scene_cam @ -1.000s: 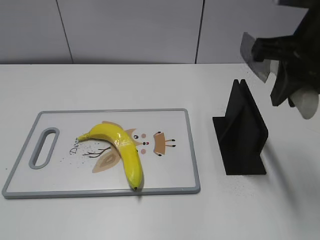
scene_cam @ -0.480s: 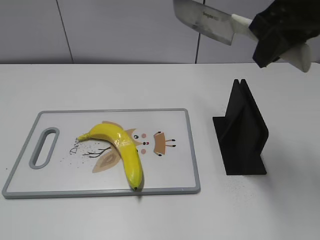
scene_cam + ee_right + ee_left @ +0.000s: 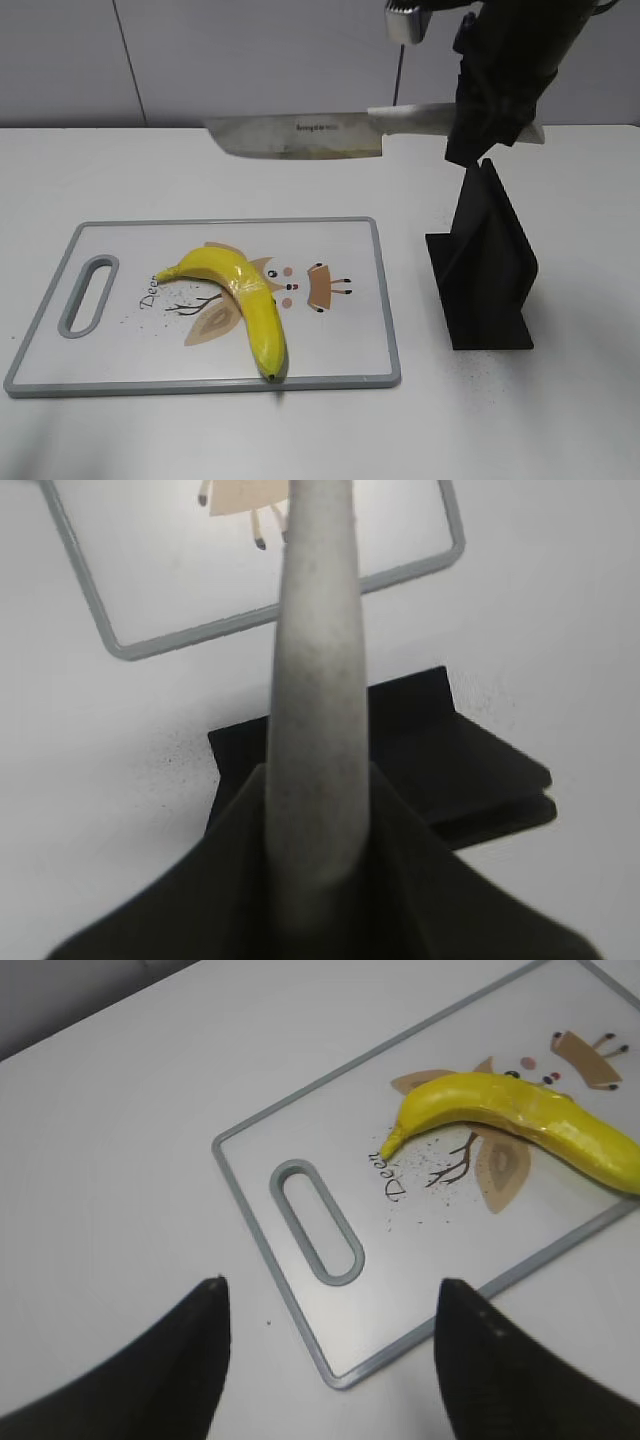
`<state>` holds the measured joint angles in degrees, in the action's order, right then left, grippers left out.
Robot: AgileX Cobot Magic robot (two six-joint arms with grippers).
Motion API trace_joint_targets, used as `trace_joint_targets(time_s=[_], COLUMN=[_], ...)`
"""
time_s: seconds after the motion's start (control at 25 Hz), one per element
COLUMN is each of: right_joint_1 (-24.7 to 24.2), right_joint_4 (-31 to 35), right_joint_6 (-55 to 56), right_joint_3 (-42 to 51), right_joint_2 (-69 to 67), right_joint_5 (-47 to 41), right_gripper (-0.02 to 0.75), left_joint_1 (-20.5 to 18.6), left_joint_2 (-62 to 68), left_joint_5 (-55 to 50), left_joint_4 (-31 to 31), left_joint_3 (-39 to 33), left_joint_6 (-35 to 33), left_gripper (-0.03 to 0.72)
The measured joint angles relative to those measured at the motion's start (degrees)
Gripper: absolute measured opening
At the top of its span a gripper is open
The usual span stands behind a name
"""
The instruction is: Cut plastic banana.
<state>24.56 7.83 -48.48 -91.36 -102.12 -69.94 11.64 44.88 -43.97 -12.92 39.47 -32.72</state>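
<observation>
Left of scene: the left gripper [image 3: 330,1360] hangs above the table's near-left edge, its two fingers spread wide with nothing between them, just off the handle end of the cutting board [image 3: 40,375]. Centre: the plastic banana [image 3: 240,300] lies on the board, stem toward the handle slot, dark tip touching the board's near rim, its curve bending near the printed cartoon. Above and behind it, well clear of the board, the knife [image 3: 300,137] is held level, blade pointing left. Right: the right gripper [image 3: 480,120] is clamped on the knife's pale handle, directly over the black knife stand [image 3: 485,270].

Step in hand, as judged: carrying the blade to the fruit. To do it well, the blade should be brought forward over the banana's thick middle, turned across its length rather than along it, edge downward, then lowered straight. The free gripper could steady the stem end, since the glossy banana may roll or skid.
</observation>
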Motion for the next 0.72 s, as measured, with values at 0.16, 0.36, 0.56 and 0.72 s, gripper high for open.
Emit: trace_joint_targets(time_s=[0.16, 0.36, 0.56, 0.72], right_joint_1=[0.0, 0.0, 0.0, 0.0], right_joint_4=[5.03, 12.87, 15.63, 16.02], right_joint_6=[-13.55, -25.66, -29.83, -31.04], right_joint_3=[0.0, -0.06, -0.28, -0.28], right_joint_2=[-1.78, -3.34, -5.18, -6.23], right_joint_5=[0.0, 0.05, 0.47, 1.66], right_gripper=[0.162, 0.162, 0.162, 0.162], left_joint_1=[5.48, 10.84, 13.25, 13.37], left_joint_2=[11.22, 24.51, 34.27, 40.19], left_joint_5=[-0.13, -4.24, -5.43, -5.39], left_joint_4=[-1.11, -1.68, -1.83, -1.88], left_joint_3=[6.94, 15.55, 22.95, 26.48], left_joint_6=[-8.44, -19.59, -24.64, -25.69], left_gripper=[0.621, 0.621, 0.621, 0.595])
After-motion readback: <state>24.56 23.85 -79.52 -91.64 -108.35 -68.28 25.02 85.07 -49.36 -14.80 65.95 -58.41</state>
